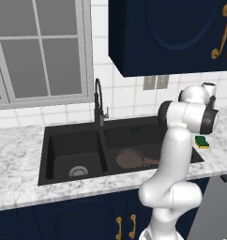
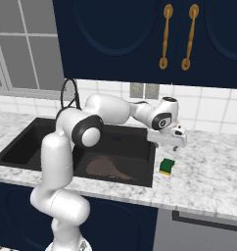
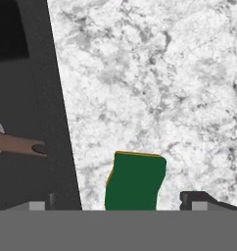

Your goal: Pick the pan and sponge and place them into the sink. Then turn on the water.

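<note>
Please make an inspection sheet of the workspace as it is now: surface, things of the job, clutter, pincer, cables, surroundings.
Surface: white-grey marble counter around a black double-basin sink.
Job's things: pan lies in the sink's right basin, handle toward the right wall; sponge lies green side up on the counter, right of the sink; faucet behind the divider, no water running.
Clutter: nothing seen.
Pincer: pincer open, above the sponge, holding nothing.
Cables: nothing seen.
Surroundings: window at left, dark blue cabinets above, wall outlet on white tiles.
</note>
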{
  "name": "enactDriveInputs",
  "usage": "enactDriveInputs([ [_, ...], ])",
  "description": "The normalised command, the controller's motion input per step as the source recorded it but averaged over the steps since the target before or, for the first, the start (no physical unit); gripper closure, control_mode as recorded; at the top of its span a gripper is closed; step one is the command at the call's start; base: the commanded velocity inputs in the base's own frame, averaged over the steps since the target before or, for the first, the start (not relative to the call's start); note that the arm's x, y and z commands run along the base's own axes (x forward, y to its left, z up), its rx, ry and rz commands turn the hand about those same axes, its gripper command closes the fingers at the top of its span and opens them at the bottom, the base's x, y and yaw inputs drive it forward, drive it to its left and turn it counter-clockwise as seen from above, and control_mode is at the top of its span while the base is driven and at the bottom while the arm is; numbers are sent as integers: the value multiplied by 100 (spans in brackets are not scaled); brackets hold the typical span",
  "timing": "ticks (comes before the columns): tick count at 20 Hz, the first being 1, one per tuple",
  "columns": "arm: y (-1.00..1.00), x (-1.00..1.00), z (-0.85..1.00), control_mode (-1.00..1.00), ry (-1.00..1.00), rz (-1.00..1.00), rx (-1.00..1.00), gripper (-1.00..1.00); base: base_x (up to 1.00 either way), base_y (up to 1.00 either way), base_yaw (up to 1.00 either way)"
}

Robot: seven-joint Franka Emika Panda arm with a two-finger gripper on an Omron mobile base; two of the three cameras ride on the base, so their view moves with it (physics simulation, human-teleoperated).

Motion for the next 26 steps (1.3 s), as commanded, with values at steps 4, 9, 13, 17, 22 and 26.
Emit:
enactDriveInputs([
  [4,-7,-39,-13,-100,-3,0,0,-100,0,0,0],
  [9,1,-29,-15,-100,0,0,0,-100,0,0,0],
  [13,0,-3,-23,-100,0,0,0,-100,0,0,0],
  [17,-2,1,-32,-100,0,0,0,-100,0,0,0],
  [22,-7,0,-29,-100,0,0,0,-100,0,0,0],
  [26,-1,0,-40,-100,0,0,0,-100,0,0,0],
])
